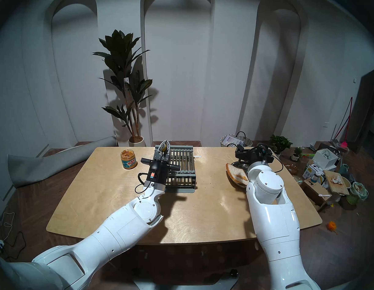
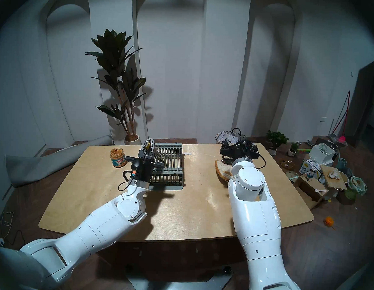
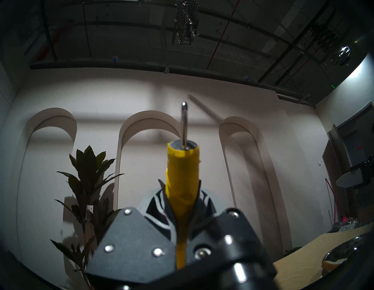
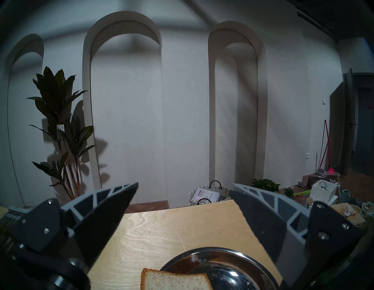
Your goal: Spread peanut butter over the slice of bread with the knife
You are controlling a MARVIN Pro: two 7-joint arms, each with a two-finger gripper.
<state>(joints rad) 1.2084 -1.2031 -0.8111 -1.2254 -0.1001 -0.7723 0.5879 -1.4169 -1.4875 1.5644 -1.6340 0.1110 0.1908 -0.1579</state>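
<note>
My left gripper (image 1: 163,147) is raised above the table beside the dish rack, pointing up, and is shut on the knife (image 3: 182,172). The knife's yellow handle and thin metal rod stick out past the fingertips; its blade is hidden. The peanut butter (image 1: 127,154) fills an open glass jar (image 1: 129,161) at the table's far left, left of that gripper. The slice of bread (image 1: 237,174) lies across the left rim of a steel dish (image 4: 202,250), with a tan patch on its near part. My right gripper (image 4: 184,186) is open and empty, hovering over the dish's far side.
A grey dish rack (image 1: 181,164) stands mid-table just right of my left gripper. A woven basket (image 1: 235,141) sits behind the table's far edge. A potted plant (image 1: 124,86) stands at the back left. Boxes and clutter (image 1: 320,173) cover the floor on the right.
</note>
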